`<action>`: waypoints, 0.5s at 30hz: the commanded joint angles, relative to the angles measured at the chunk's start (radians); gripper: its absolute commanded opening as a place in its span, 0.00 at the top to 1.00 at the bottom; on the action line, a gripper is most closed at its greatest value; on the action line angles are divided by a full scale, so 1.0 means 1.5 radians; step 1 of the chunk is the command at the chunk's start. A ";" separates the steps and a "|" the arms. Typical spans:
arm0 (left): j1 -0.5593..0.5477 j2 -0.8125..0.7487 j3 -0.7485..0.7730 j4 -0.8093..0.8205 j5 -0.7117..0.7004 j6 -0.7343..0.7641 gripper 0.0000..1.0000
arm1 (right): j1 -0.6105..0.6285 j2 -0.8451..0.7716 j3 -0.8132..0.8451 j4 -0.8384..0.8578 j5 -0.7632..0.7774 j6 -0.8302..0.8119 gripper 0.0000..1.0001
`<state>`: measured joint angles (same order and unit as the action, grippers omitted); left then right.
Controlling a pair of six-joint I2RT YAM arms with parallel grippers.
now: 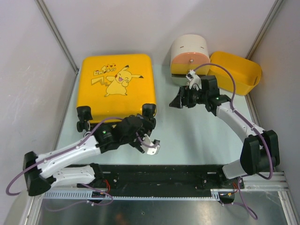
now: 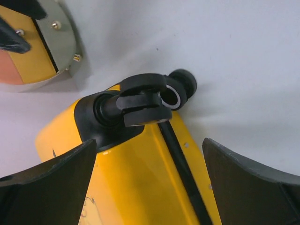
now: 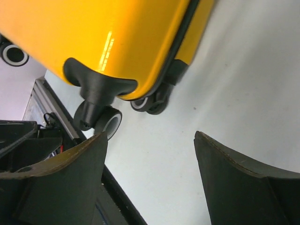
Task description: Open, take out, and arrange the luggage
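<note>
The luggage [image 1: 116, 84] is a yellow hard-shell suitcase with a Pikachu print. It lies flat and closed at the back left, wheels toward me. My left gripper [image 1: 146, 125] is at its near right corner by a black wheel [image 2: 145, 98]. In the left wrist view the gripper [image 2: 149, 154] is open, and the yellow shell [image 2: 136, 183] with its black zipper line lies between the spread fingers, not clamped. My right gripper [image 1: 178, 101] hangs open to the right of the suitcase, pointing at it. In the right wrist view this gripper [image 3: 151, 140] has only bare table between its fingers, and the suitcase [image 3: 93, 33] and a wheel [image 3: 105, 121] are ahead.
A cream-and-orange drawer cabinet [image 1: 189, 54] stands at the back, right of centre, with a plain yellow bin [image 1: 236, 70] beside it. The black mounting rail [image 1: 159, 176] runs along the near edge. Grey walls close in the left, back and right sides.
</note>
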<state>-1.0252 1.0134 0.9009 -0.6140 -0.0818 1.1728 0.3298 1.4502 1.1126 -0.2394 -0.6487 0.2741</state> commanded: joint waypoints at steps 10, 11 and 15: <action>-0.020 0.213 0.054 0.152 -0.134 0.304 0.00 | -0.049 -0.021 -0.025 -0.013 -0.023 -0.030 0.21; -0.020 0.224 0.059 0.165 -0.136 0.307 0.01 | -0.054 -0.021 -0.025 -0.014 -0.023 -0.032 0.21; -0.019 0.273 0.077 0.231 -0.136 0.309 0.12 | -0.061 -0.020 -0.034 -0.012 -0.025 -0.038 0.21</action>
<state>-1.0473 1.3800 0.9489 -0.4377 -0.2443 1.5581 0.2523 1.4502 1.0737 -0.2718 -0.6640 0.2394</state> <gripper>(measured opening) 0.937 0.793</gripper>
